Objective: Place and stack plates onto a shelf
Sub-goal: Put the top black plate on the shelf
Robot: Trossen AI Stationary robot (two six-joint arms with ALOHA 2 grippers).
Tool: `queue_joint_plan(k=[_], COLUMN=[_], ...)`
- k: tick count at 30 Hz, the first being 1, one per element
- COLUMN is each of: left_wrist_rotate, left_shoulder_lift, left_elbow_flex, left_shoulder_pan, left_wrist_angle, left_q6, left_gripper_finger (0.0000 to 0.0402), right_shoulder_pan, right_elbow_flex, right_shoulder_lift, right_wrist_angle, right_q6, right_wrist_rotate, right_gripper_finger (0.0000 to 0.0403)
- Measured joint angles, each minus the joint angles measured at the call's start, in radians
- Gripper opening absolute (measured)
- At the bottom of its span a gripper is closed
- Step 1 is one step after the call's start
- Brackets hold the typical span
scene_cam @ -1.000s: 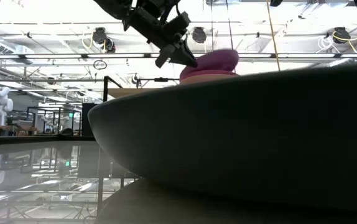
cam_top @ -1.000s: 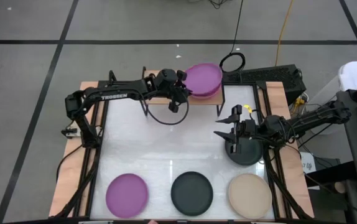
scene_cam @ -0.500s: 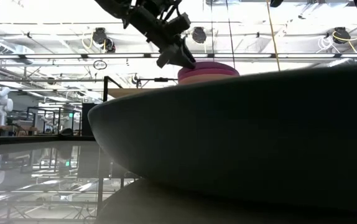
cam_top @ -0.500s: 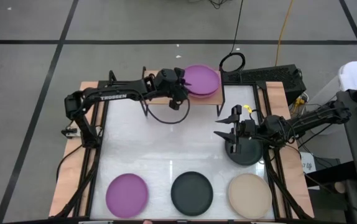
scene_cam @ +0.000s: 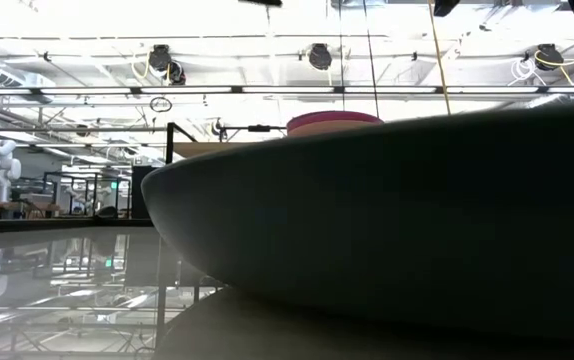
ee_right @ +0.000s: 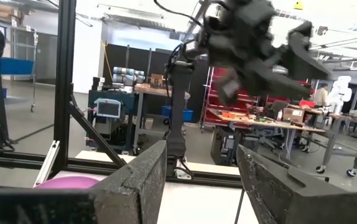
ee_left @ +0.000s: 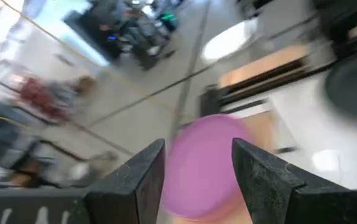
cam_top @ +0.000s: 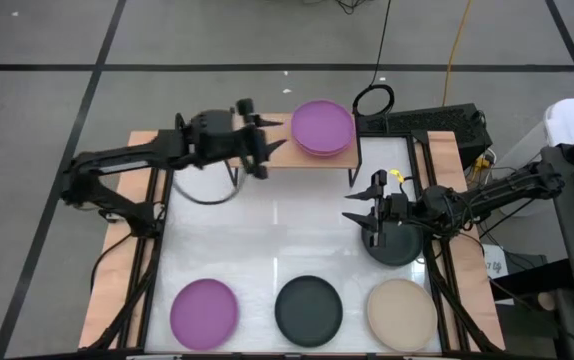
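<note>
A purple plate (cam_top: 323, 126) tops the small stack of plates on the right half of the light-wood shelf (cam_top: 289, 158) at the table's far edge; the low view shows the stack (scene_cam: 332, 122) lying level. My left gripper (cam_top: 270, 155) hangs open over the shelf's left half, clear of the stack, and in its wrist view the purple plate (ee_left: 204, 167) shows beyond the spread fingers. My right gripper (cam_top: 362, 200) stands open over the far-left side of a dark plate (cam_top: 395, 248) at the table's right; I cannot tell whether it touches it.
Three plates lie in a row along the near edge: purple (cam_top: 204, 308), dark (cam_top: 308, 308) and beige (cam_top: 401, 308). The dark one fills most of the low view (scene_cam: 387, 230). White table top lies bare between the shelf and this row.
My left gripper has opened and let go of the purple plate. The plate was tilted at the stack and has settled level on top of it. The gripper has then drawn back toward the table's left edge and risen out of the low view.
</note>
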Motion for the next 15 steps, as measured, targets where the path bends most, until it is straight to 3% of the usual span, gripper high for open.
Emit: queue_joint_plan(k=[3, 7, 15], left_wrist_rotate=[0.092, 0.201, 0.096], left_shoulder_lift=[-0.091, -0.211, -0.335], left_elbow_flex=[-0.036, -0.233, -0.745], left_shoulder_pan=[-0.028, -0.117, -0.306], left_wrist_angle=[-0.066, 0.100, 0.655], left_q6=[-0.148, -0.362, -0.395], left_gripper_finger=[0.0191, 0.0191, 0.0191], right_shoulder_pan=[0.000, 0.000, -0.001], right_elbow_flex=[0.000, 0.000, 0.000], right_shoulder_lift=[0.000, 0.000, 0.004], right_wrist_angle=[-0.007, -0.007, -0.013], right_q6=[0.001, -0.006, 0.010], right_wrist_rotate=[0.001, 0.002, 0.002], right_gripper_finger=[0.0176, 0.0176, 0.0176])
